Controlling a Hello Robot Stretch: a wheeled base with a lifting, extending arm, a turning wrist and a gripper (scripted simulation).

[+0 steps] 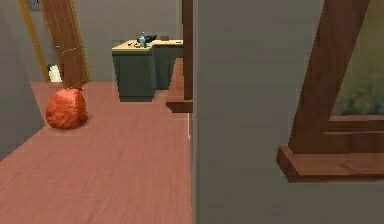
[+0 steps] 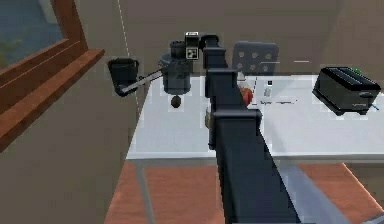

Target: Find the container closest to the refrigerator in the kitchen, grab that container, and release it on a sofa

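Dark container (image 2: 123, 70) is held at the hand's (image 2: 140, 82) far end, clear of the table (image 2: 300, 125) - just past its edge. Finger spread cannot be told - sofa drop judged pending.

Red sack (image 1: 66, 108) on floor; black appliance (image 2: 346, 88) on white table (image 2: 310, 135).

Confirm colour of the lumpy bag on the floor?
Orange-red. The bag shows best in the forward view.
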